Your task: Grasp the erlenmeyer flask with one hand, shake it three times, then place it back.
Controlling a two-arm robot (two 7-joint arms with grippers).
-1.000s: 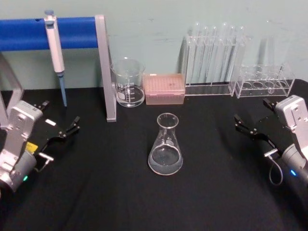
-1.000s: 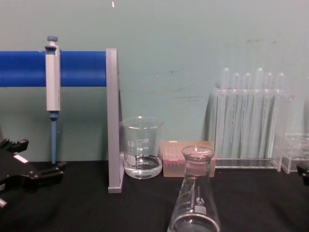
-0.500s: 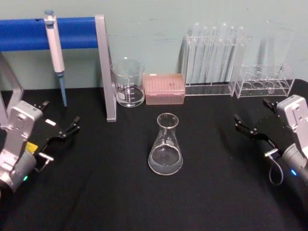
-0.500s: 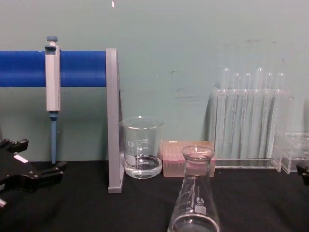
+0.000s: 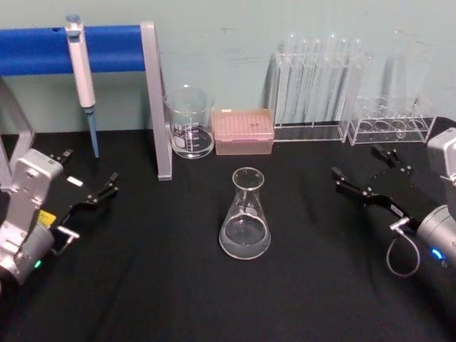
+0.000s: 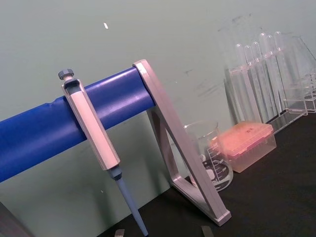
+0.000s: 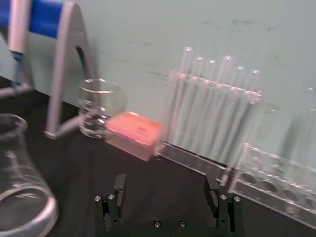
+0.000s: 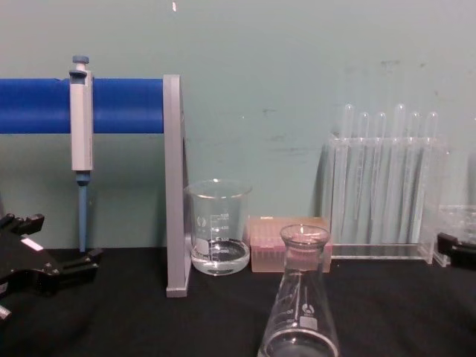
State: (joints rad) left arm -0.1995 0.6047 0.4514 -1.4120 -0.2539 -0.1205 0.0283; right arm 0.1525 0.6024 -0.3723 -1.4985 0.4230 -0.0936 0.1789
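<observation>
Right claw point(image 5: 356, 169) is gaping wide, holding nothing.
The flask point(image 5: 245, 221) is standing upright on the worktop point(image 5: 142, 292) left of it, well apart; the left claw point(image 5: 91, 167), open too, is idling farther off.

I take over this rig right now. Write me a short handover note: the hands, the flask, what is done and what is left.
Right hand: open, to the right of the erlenmeyer flask, apart from it.
Left hand: open, parked at the left side of the table.
Flask: upright at the middle of the table, some clear liquid inside, in front of the beaker.
Done: nothing yet.
Left: grasp the flask, shake it three times, place it back.
</observation>
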